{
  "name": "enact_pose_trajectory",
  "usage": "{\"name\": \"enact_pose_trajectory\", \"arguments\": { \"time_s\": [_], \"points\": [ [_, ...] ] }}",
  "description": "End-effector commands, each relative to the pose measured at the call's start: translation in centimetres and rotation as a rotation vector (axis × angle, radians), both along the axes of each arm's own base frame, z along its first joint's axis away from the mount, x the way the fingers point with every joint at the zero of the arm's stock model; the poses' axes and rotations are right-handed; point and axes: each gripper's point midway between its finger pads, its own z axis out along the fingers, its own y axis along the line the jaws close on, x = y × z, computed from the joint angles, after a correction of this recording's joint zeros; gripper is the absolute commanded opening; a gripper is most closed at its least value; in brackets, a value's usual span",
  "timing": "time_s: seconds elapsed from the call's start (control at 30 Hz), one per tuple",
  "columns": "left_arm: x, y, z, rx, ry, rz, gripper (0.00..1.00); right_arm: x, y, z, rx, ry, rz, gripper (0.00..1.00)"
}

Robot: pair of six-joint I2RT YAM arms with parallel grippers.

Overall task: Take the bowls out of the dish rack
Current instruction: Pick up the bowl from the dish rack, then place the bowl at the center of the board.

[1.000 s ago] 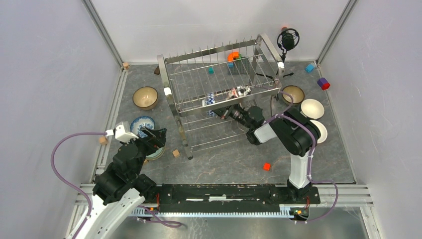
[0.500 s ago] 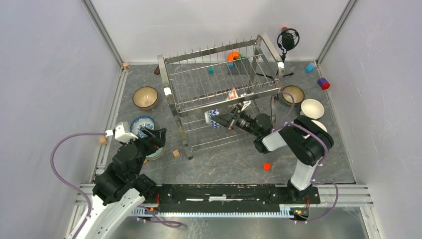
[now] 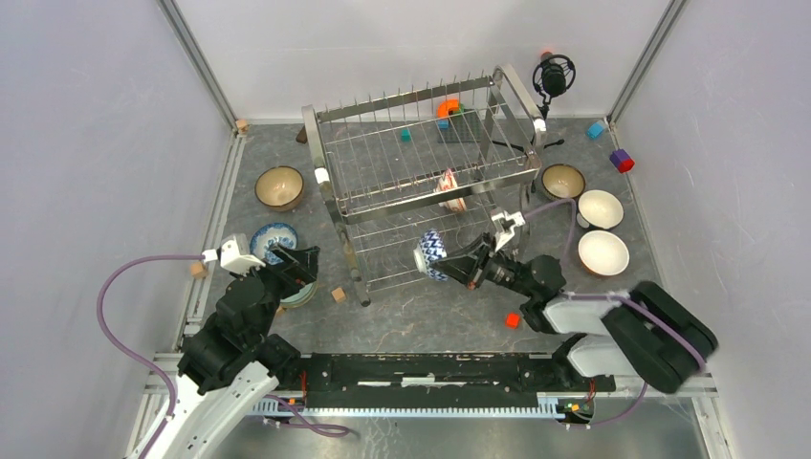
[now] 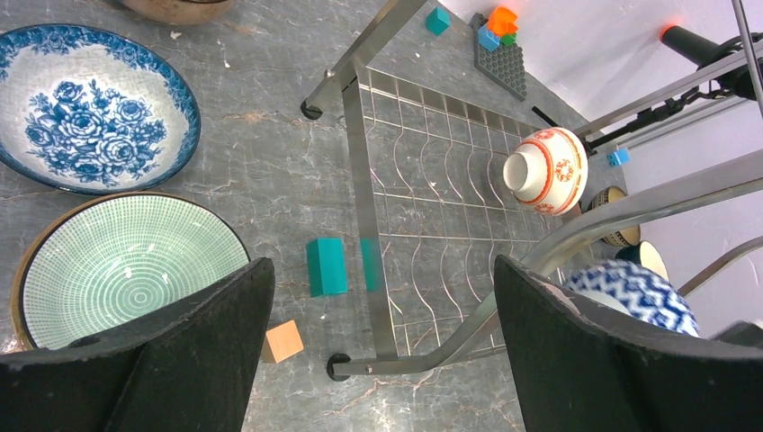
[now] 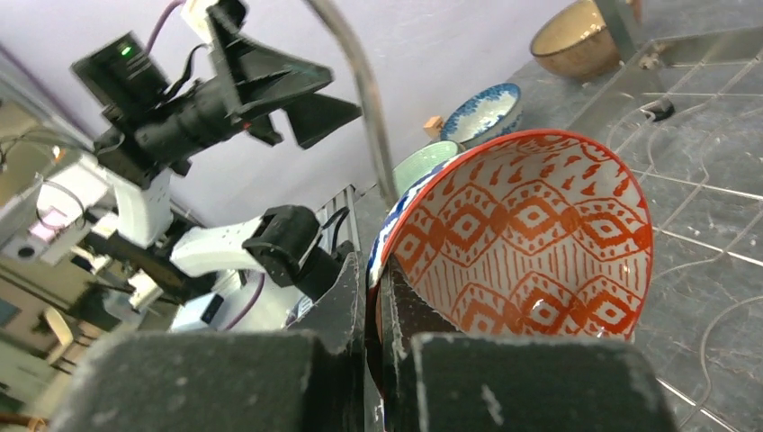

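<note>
The right gripper is clamped on the rim of a patterned bowl, blue and white outside and orange-red on white inside. In the right wrist view the 2 fingers are seen pinched on that rim, 1 on each face. The bowl is held on its side at the front edge of the lower tier of the dish rack, with its opening turned toward the right arm. Whether it touches the wires cannot be told.

A red-and-white bowl is seen lying on its side on the lower wire shelf, well behind the held bowl.

The left gripper is spread wide and holds nothing. It is held above the table left of the rack. A pale green bowl is seen just beneath it, and a blue floral bowl stands right beside that bowl. A left brown bowl is placed farther back.

On the right side of the table, a right brown bowl, a far white bowl and a near white bowl are set close together, all upright.

A teal block and a tan block are seen near the rack's front left foot. A red block lies beside the right arm.
</note>
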Motion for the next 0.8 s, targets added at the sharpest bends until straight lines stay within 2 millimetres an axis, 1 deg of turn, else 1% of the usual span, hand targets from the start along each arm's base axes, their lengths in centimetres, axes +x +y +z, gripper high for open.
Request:
{"name": "enact_pose_trajectory", "arguments": {
  "time_s": [0.0,0.1,0.13,0.17,0.2,0.33,0.47,0.5,0.6,0.63,0.77],
  "points": [
    [0.2,0.2,0.9,0.004,-0.034,0.009,0.96,-2.4,-0.7,0.5,-0.086,-0.183,-0.012,0.0],
    [0.2,0.2,0.8,0.005,-0.032,0.012,0.96,-2.8,-1.0,-2.2,-0.319,-0.247,-0.083,0.0],
    [0.2,0.2,0.7,0.005,-0.031,0.011,0.96,-3.3,-1.0,-3.3,-0.404,-0.262,-0.088,0.0],
    [0.2,0.2,0.8,0.006,-0.031,0.011,0.96,-3.6,-1.1,-3.1,-0.447,-0.286,-0.11,0.0],
    [0.3,0.1,0.8,0.008,-0.029,0.009,0.96,-3.9,-1.5,-3.7,-0.503,-0.288,-0.125,0.0],
    [0.3,-0.1,0.6,0.014,-0.018,0.0,0.96,-4.7,-2.9,-4.7,-0.654,-0.29,-0.198,0.0],
    [0.4,-0.2,0.4,0.022,-0.004,-0.002,0.96,-5.9,-4.0,-6.9,-0.876,-0.323,-0.247,0.0],
    [0.4,-0.2,0.5,0.021,-0.002,0.0,0.96,-6.4,-3.9,-7.1,-0.916,-0.34,-0.245,0.0],
    [-0.1,0.2,0.8,0.002,0.006,0.012,0.98,-6.9,-3.9,-8.3,-1.038,-0.38,-0.267,0.0],
    [-0.3,0.4,0.8,-0.011,0.012,0.022,0.99,-6.9,-3.8,-8.6,-1.064,-0.39,-0.269,0.0],
    [-1.7,1.4,0.5,-0.046,0.049,0.052,1.0,-6.9,-3.4,-10.0,-1.128,-0.414,-0.261,0.0]
  ]
}}
